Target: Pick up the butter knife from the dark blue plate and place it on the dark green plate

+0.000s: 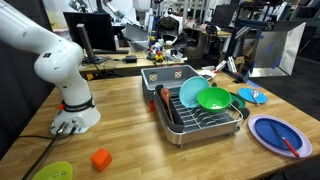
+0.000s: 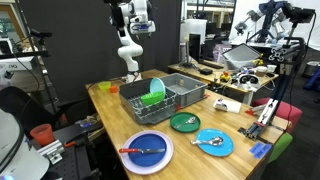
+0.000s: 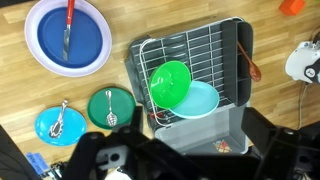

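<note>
A wood-plank table (image 3: 20, 90) stands in a cluttered lab of desks and monitors. The slim red knife (image 3: 69, 18) lies on the round, glossy blue plate (image 3: 92, 45), well apart from the dark green plate (image 3: 123, 98), which carries a spoon (image 3: 110, 112). A wire rack (image 3: 215, 60) holds a bright green bowl (image 3: 170, 82). The gripper (image 2: 138, 27) hangs high, jaws wide, empty.

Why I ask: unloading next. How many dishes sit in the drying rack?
2: a bright green dish leaning in the drying rack, a teal dish behind it. Others may be hidden.
</note>
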